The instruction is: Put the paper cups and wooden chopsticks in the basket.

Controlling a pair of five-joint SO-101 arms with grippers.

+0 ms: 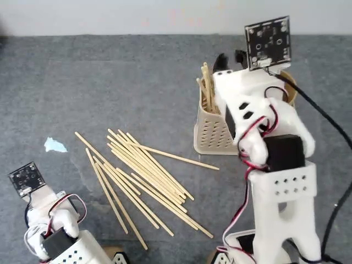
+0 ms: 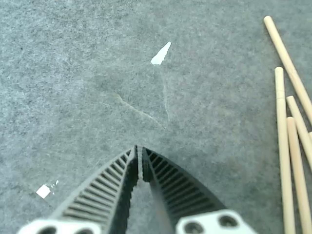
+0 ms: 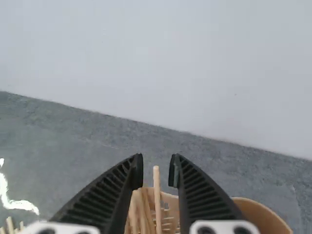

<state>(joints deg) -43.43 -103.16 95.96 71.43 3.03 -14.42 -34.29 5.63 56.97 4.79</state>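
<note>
Many wooden chopsticks (image 1: 140, 176) lie scattered on the grey table, and their ends (image 2: 287, 146) show in the left wrist view. More chopsticks (image 1: 208, 91) stand upright in the beige perforated basket (image 1: 213, 132). My right gripper (image 3: 156, 163) is open just above the basket (image 3: 165, 204), and one upright chopstick (image 3: 156, 195) rises between its jaws without being clamped. A paper cup (image 1: 290, 88) sits behind the right arm, and its rim (image 3: 258, 214) shows beside the basket. My left gripper (image 2: 139, 156) is shut and empty, low over bare table left of the chopsticks.
A torn paper scrap (image 1: 55, 146) lies on the table to the left of the chopsticks, seen as a white sliver (image 2: 161, 53) ahead of the left gripper. A smaller white fleck (image 2: 44, 191) lies near it. A pale wall runs along the table's far edge.
</note>
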